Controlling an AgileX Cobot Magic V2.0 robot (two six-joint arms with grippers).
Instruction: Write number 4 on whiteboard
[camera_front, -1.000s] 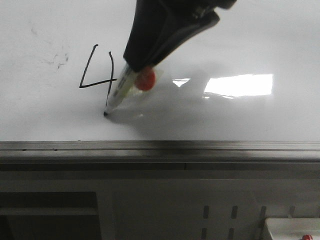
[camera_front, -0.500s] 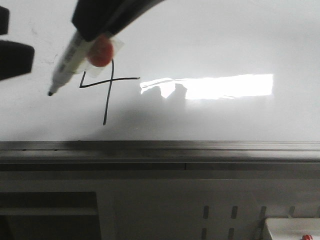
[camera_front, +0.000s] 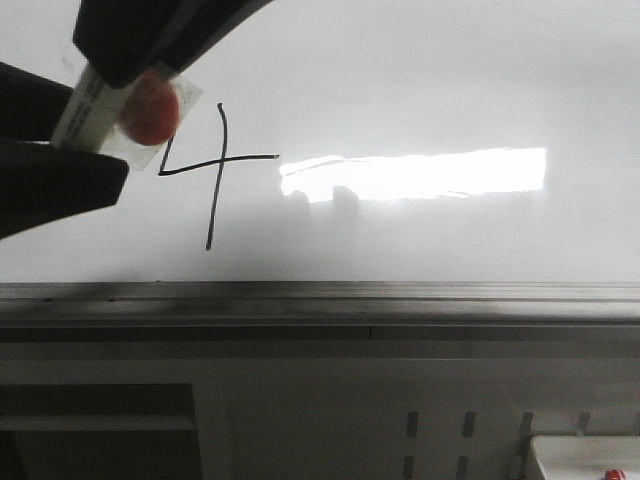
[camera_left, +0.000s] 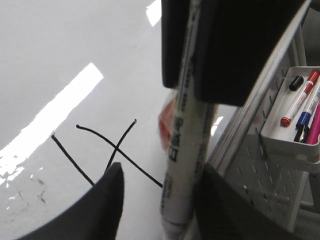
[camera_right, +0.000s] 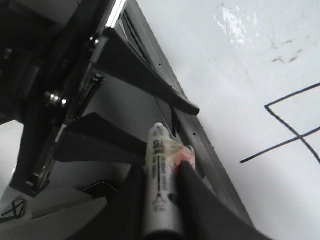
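Observation:
The number 4 (camera_front: 213, 165) is drawn in thin black strokes on the whiteboard (camera_front: 450, 80); it also shows in the left wrist view (camera_left: 115, 150) and the right wrist view (camera_right: 295, 130). My right gripper (camera_front: 130, 75) comes in from the top left, shut on a white marker (camera_front: 85, 105) that has an orange-red blob taped to it. The marker's lower end sits between the spread fingers of my left gripper (camera_front: 75, 140), and its tip is hidden. In the left wrist view the marker (camera_left: 182, 150) lies against one finger, with a gap to the other finger (camera_left: 107, 200).
The board's grey metal rim (camera_front: 320, 292) runs along its lower edge, with a perforated panel below it. A white tray (camera_left: 287, 135) with several coloured markers hangs on that panel, and it shows at the lower right of the front view (camera_front: 580, 455).
My right gripper has carried the marker off the board, left and up from the 4's stem, into my left gripper's fingers. The 4's crossbar, partly hidden before, came fully into view. My left gripper moved in from the left.

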